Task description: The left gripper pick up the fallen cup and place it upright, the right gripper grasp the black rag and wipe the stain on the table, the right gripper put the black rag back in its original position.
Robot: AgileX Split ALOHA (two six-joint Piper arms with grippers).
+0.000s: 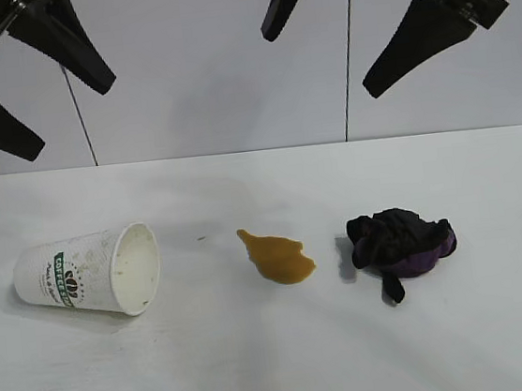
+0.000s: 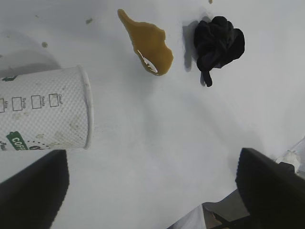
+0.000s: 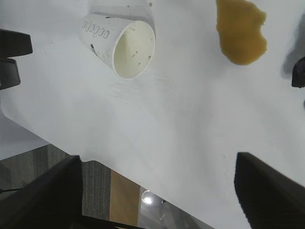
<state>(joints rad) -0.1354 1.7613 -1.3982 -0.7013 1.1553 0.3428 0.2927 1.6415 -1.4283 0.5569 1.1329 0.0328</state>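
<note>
Both pincers [image 1: 30,90] [image 1: 338,40] hang wide open, empty, above white table [image 1: 261,365] before grey panelled wall [image 1: 218,68].

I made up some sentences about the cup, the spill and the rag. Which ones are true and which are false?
1. The cup lies on its side on the table. True.
2. The stain sits between the cup and the black rag. True.
3. The right pincer is holding the rag. False: it hangs open above the table, holding nothing.
4. The left pincer grips the cup. False: it hangs open above it.
5. The rag covers the stain. False: they lie apart.
</note>
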